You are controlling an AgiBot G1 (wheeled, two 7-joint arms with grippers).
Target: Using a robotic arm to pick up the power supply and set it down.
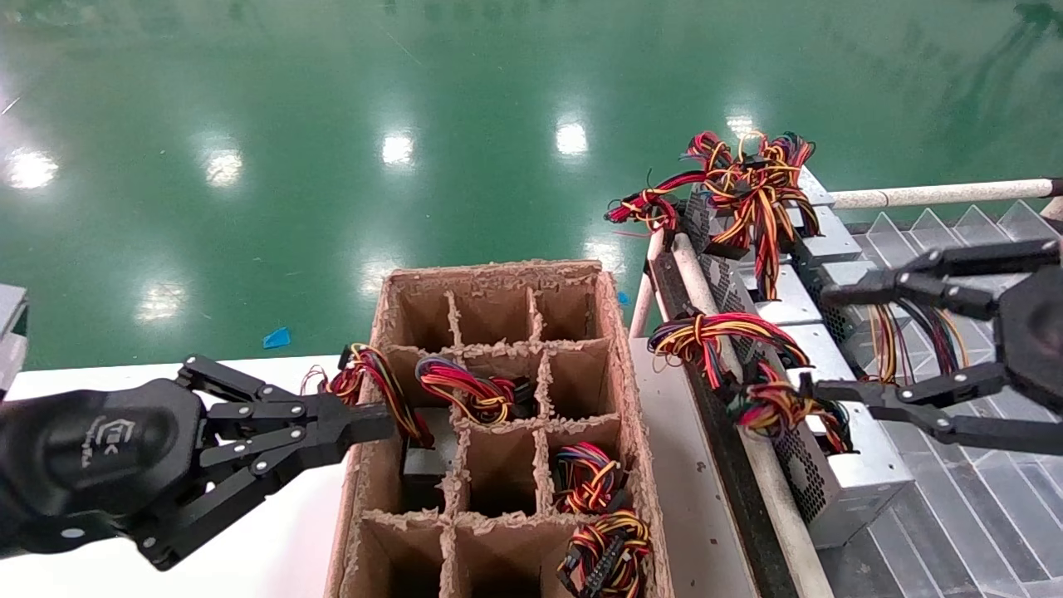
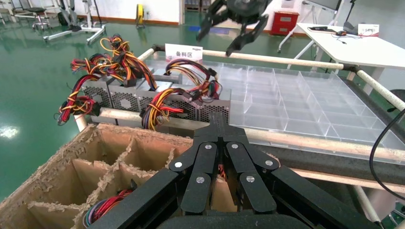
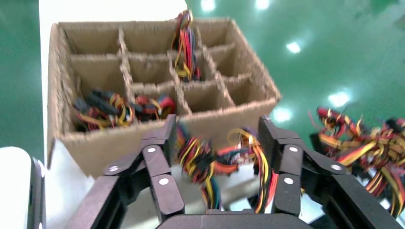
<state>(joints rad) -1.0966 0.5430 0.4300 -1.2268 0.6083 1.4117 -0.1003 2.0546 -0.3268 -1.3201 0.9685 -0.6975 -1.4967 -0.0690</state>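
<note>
head view: right gripper [image 1: 818,340] spread wide over the power supply [image 1: 830,465]; left gripper [image 1: 369,422] clenched empty beside the cardboard box [image 1: 498,399]

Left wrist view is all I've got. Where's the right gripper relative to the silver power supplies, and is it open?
Observer: The right gripper is open, above the nearest silver-grey perforated metal power supply in the row.
Operator: Holding anything?
Observer: No. The red, yellow and orange wire bundle sits between its spread fingers, and the jaws are not closed on it.
Operator: And my left gripper?
Observer: The left gripper has its tip at the left wall of the brown cardboard divider box.
</note>
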